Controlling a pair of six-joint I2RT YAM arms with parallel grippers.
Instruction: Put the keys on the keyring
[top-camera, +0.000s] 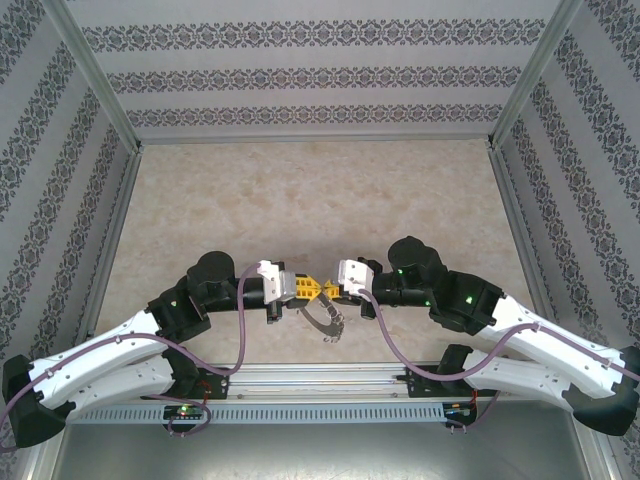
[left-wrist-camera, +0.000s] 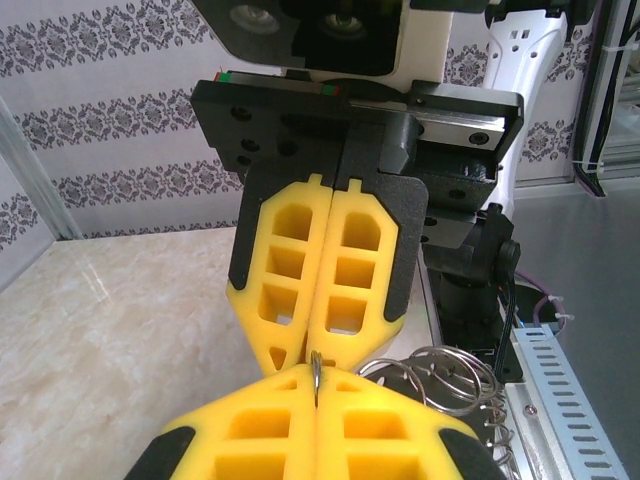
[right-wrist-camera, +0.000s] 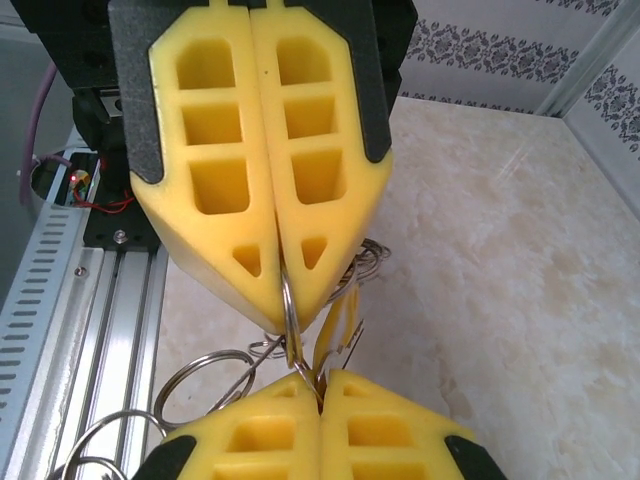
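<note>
Two hands meet tip to tip: the left hand (top-camera: 316, 290) and the right hand (top-camera: 333, 291), each with its yellow fingers pressed flat together, the bench (top-camera: 300, 200) lying below and beyond them. A thin turn of the keyring (top-camera: 327, 320) runs between the two tips.

From the left wrist, that wire stands edge-on at the seam of my left hand (left-wrist-camera: 315, 385) and meets the tip of the right hand (left-wrist-camera: 316, 352) directly ahead of it. From the right wrist, the same wire enters the seam of the left hand (right-wrist-camera: 283, 315) ahead and drops to the seam of my right hand (right-wrist-camera: 318, 385). I therefore read both as clamped on the keyring (right-wrist-camera: 289, 290).

The rest of the keyring (left-wrist-camera: 440, 375) hangs free beneath the fingertips as a loose bunch of wire loops. I cannot tell whether it touches the bench. I cannot pick out any keys.

Handling, as I judge it:
- **Weight and surface:** light, hard metal, likely slick against the moulded pads.
- **Stiffness:** limp as a whole, so the hanging part should swing and twist with any wrist motion.
- **Risk:** a single wire is springy but thin, and may pivot in a pinch or slip out of the seam.
- **Where to hold:** on the flat of the band, close to the fingertips, with both hands near each other so little slack lies between them.
</note>
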